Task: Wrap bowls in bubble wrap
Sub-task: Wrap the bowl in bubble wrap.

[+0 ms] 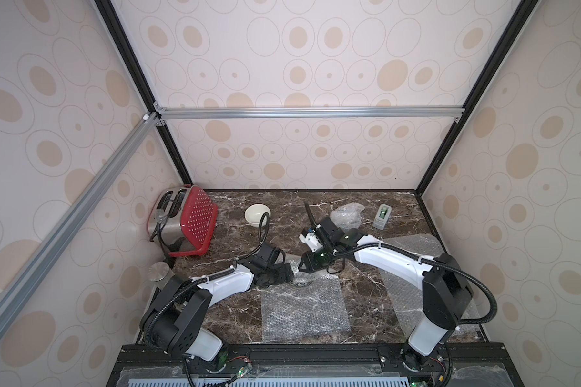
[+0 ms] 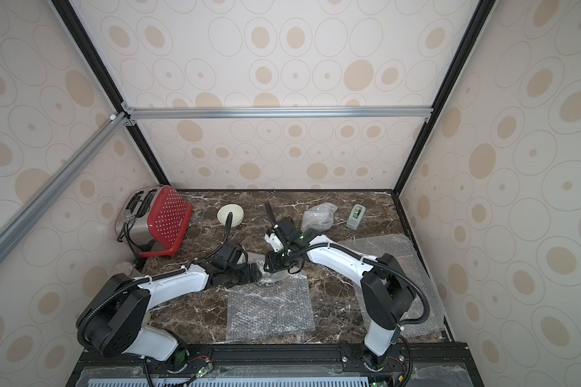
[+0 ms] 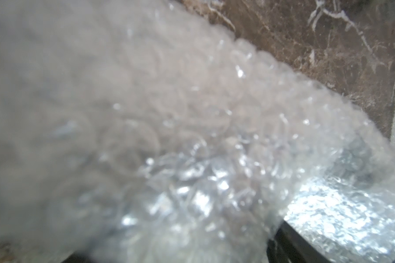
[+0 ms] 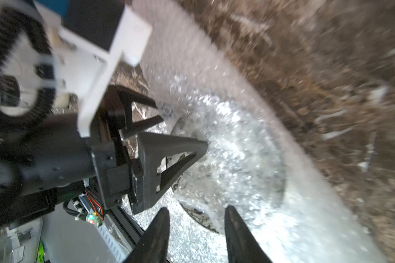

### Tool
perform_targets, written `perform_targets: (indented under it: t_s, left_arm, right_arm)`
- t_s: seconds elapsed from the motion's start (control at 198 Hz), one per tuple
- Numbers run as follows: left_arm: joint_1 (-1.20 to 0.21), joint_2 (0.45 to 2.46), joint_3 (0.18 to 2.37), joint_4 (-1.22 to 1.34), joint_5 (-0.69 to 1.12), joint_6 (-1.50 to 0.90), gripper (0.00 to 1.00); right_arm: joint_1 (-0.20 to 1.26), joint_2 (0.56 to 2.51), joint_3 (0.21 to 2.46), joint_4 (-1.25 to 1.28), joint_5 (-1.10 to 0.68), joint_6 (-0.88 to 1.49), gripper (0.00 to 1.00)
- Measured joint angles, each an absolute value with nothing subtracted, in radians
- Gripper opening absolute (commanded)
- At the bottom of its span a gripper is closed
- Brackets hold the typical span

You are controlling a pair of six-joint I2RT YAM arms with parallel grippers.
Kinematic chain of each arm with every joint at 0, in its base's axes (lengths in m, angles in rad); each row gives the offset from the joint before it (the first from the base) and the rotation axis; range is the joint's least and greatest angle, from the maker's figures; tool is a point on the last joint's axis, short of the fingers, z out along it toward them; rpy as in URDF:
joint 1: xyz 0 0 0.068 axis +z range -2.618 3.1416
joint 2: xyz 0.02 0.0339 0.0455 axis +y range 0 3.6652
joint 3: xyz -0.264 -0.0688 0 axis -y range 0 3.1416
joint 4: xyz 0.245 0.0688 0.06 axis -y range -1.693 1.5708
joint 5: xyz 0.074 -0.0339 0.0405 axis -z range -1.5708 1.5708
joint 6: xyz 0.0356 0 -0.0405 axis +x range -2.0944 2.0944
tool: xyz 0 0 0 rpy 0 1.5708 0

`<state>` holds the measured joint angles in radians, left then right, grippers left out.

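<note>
A bowl with a dark leaf pattern (image 1: 301,284) (image 2: 268,284) sits at the far end of a flat bubble wrap sheet (image 1: 302,311). The wrap's far part is folded over that bowl (image 4: 198,215) and fills the left wrist view (image 3: 192,136). My left gripper (image 1: 291,274) (image 4: 181,126) stands wide open against the fold, nothing clamped. My right gripper (image 1: 302,264) (image 4: 196,218) hovers just over the bowl, open with only wrap below. A cream bowl (image 1: 257,214) stands at the back. A crumpled wrap bundle (image 1: 346,214) lies back right.
A toaster (image 1: 168,214) in a tipped red basket (image 1: 197,221) fills the back left corner. A tape dispenser (image 1: 382,216) stands at the back right. Another bubble wrap sheet (image 1: 416,264) lies under the right arm. A metal-lidded jar (image 1: 161,271) stands at the left edge.
</note>
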<state>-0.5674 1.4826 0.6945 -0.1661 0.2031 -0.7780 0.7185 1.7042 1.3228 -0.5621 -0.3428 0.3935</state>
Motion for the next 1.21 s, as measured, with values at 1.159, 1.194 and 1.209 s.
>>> perform_targets:
  t_s: [1.159, 1.194, 1.209]
  left_arm:
    - [-0.568, 1.419, 0.696, -0.218, 0.172, -0.77, 0.88]
    - [-0.568, 1.405, 0.696, -0.224, 0.163, -0.77, 0.89]
    - [-0.568, 1.401, 0.696, -0.227, 0.161, -0.77, 0.89]
  right_arm:
    - [0.724, 2.064, 1.599, -0.773, -0.122, 0.114, 0.09]
    - [0.719, 2.061, 1.599, -0.773, -0.108, 0.114, 0.09]
    - [0.716, 2.06, 1.599, -0.773, -0.102, 0.114, 0.09]
